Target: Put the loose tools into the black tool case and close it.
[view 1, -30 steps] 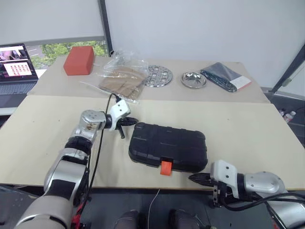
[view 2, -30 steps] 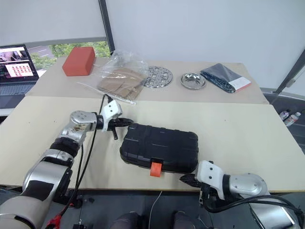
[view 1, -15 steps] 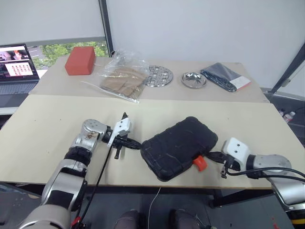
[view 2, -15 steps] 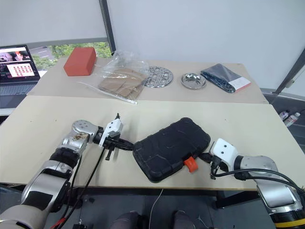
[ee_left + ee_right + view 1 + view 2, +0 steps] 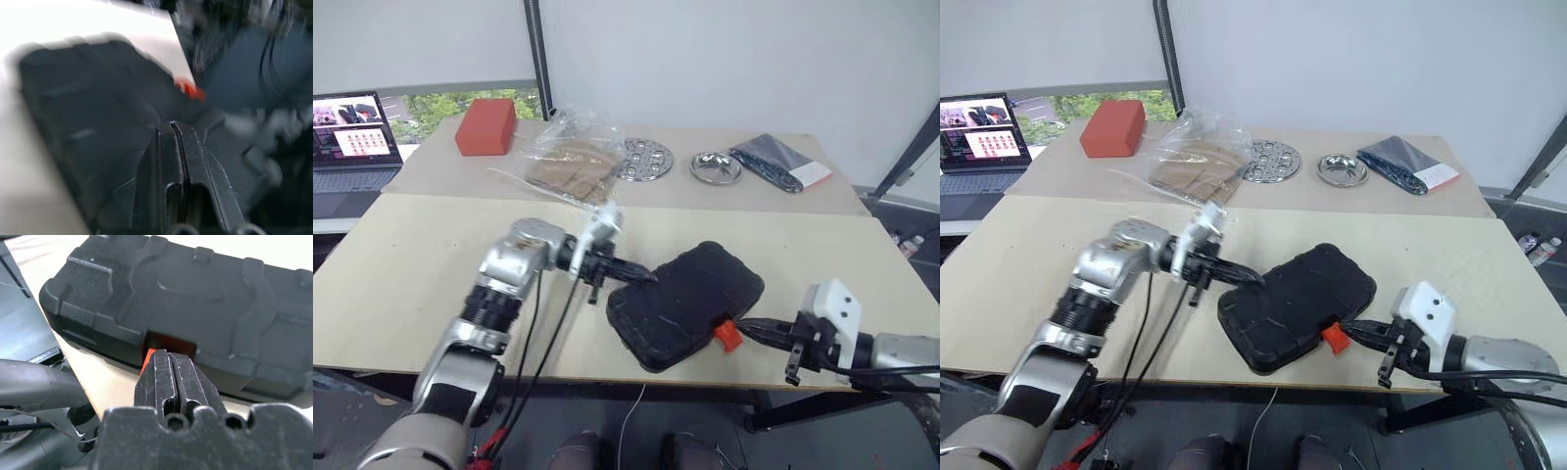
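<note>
Beige tabletop (image 5: 401,264) carries the shut black tool case (image 5: 690,304), angled; right gripper (image 5: 168,363), jaws pressed together, hides part of its orange latch (image 5: 725,336). Left gripper (image 5: 172,128), jaws together, tips over the blurred lid.

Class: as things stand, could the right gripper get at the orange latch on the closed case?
Probably yes: the right gripper, shut, points straight at the orange latch on the black tool case, with nothing between them.
</note>
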You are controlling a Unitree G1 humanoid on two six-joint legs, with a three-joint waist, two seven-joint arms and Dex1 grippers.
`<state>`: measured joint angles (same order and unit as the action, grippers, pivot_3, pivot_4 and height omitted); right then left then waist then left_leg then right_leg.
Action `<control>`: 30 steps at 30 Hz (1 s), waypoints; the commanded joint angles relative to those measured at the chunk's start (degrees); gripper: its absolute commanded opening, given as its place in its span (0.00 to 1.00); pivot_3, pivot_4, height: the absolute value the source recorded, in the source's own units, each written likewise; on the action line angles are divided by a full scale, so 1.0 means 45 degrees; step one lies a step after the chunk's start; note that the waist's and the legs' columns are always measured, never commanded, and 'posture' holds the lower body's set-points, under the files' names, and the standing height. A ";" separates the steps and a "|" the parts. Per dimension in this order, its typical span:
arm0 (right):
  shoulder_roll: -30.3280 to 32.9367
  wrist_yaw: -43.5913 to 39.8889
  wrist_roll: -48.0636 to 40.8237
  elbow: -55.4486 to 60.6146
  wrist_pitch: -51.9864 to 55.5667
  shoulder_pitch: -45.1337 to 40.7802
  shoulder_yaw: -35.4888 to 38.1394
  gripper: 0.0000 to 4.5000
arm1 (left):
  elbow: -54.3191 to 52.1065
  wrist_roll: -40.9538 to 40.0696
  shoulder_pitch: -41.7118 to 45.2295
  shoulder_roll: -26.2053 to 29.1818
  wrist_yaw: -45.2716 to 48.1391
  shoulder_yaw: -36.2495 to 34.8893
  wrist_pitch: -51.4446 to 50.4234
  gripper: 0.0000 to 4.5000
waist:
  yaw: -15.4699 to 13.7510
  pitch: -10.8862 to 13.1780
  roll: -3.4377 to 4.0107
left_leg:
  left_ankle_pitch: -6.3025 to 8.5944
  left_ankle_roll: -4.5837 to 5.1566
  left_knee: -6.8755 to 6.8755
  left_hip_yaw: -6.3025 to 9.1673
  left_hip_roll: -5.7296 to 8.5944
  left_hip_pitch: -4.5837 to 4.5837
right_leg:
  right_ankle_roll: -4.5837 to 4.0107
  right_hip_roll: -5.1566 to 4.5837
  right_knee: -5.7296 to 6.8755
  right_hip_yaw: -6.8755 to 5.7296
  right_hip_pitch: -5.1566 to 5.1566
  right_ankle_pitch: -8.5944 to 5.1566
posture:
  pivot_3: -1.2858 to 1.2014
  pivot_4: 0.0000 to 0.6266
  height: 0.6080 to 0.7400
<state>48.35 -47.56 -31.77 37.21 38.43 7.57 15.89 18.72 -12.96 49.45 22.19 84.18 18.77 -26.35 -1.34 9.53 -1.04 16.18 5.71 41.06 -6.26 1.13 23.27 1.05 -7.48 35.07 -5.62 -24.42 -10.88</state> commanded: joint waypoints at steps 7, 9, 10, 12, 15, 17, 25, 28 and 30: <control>-0.0258 0.1227 0.1504 -0.0474 -0.0100 0.0076 -0.1856 0.00 | 0.0878 0.1375 -0.0004 -0.0271 0.0222 0.1192 0.3273 0.01 | 0.0019 -0.0025 0.0011 | -0.0001 0.0002 -0.0003 0.0003 -0.0014 -0.0026 | -0.0006 -0.0010 -0.0007 -0.0002 0.0022 -0.0002 | 0.52 0.24 0.95; -0.0421 0.1372 0.1877 -0.0749 -0.0336 0.0104 -0.2213 0.00 | 0.1012 0.1378 0.0042 -0.0401 0.0133 0.1137 0.3403 0.01 | -0.0017 -0.0026 0.0015 | 0.0002 0.0006 -0.0002 0.0002 -0.0008 -0.0021 | -0.0004 -0.0020 -0.0008 0.0000 0.0020 -0.0003 | 0.52 0.24 0.95; -0.0550 0.1463 0.2008 -0.0871 -0.0424 0.0081 -0.2376 0.00 | 0.1075 0.1383 0.0058 -0.0447 0.0104 0.1120 0.3458 0.01 | -0.0034 -0.0027 0.0015 | 0.0005 0.0010 -0.0003 0.0002 -0.0002 -0.0015 | -0.0003 -0.0025 -0.0006 0.0000 0.0011 -0.0002 | 0.52 0.24 0.95; -0.0833 0.1633 0.2192 -0.1050 -0.0561 -0.0017 -0.2620 0.00 | 0.1177 0.1409 0.0072 -0.0494 0.0083 0.1113 0.3565 0.01 | -0.0058 -0.0028 0.0017 | 0.0006 0.0015 0.0002 0.0004 -0.0002 -0.0015 | -0.0001 -0.0024 -0.0007 -0.0002 0.0016 -0.0002 | 0.52 0.24 0.95; -0.1167 0.1895 0.2412 -0.1231 -0.0639 -0.0234 -0.2807 0.00 | 0.1328 0.1459 0.0079 -0.0533 0.0069 0.1115 0.3750 0.01 | -0.0076 -0.0029 0.0018 | 0.0004 0.0024 0.0003 0.0004 -0.0001 -0.0016 | 0.0000 -0.0019 -0.0006 -0.0003 0.0018 -0.0002 | 0.52 0.24 0.95; -0.0978 0.1813 0.2438 -0.0947 -0.0514 -0.0080 -0.2613 0.00 | 0.1492 0.1565 0.0094 -0.0557 -0.0033 0.1098 0.4035 0.01 | -0.0101 -0.0030 0.0020 | 0.0002 0.0027 0.0004 0.0004 -0.0001 -0.0017 | 0.0001 -0.0014 -0.0004 -0.0004 0.0019 -0.0002 | 0.52 0.24 0.95; 0.0061 0.0048 -0.1472 0.1042 0.1304 0.0770 0.0887 0.00 | 0.2068 0.1556 0.0370 -0.0727 -0.0136 0.0970 0.4398 0.01 | -0.0165 -0.0035 0.0024 | -0.0032 0.0137 0.0008 0.0007 -0.0009 -0.0014 | 0.0007 -0.0014 -0.0015 -0.0005 0.0029 0.0002 | 0.52 0.24 0.95; 0.0253 0.0366 -0.1616 0.0660 0.1585 0.0057 0.0775 0.00 | 0.2210 0.1562 0.0476 -0.0849 -0.0189 0.0922 0.4444 0.01 | -0.0161 -0.0038 0.0021 | -0.0024 0.0140 0.0000 0.0006 -0.0021 -0.0029 | 0.0005 -0.0017 -0.0020 -0.0001 0.0033 0.0006 | 0.52 0.24 0.95; 0.0362 0.0398 -0.1466 0.0374 0.1566 -0.0393 0.0495 0.00 | 0.2262 0.1582 0.0516 -0.0904 -0.0192 0.0903 0.4483 0.01 | -0.0176 -0.0039 0.0022 | -0.0010 0.0119 0.0000 0.0007 -0.0020 -0.0025 | 0.0007 -0.0020 -0.0019 -0.0001 0.0026 0.0006 | 0.52 0.24 0.95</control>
<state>49.15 -46.01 -37.52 39.06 45.23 6.84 18.13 27.78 -7.76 51.75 18.22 83.55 21.70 -6.24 -2.13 9.36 -0.95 16.17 6.21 41.07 -6.24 1.05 23.16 1.08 -7.58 34.99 -5.62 -24.31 -10.85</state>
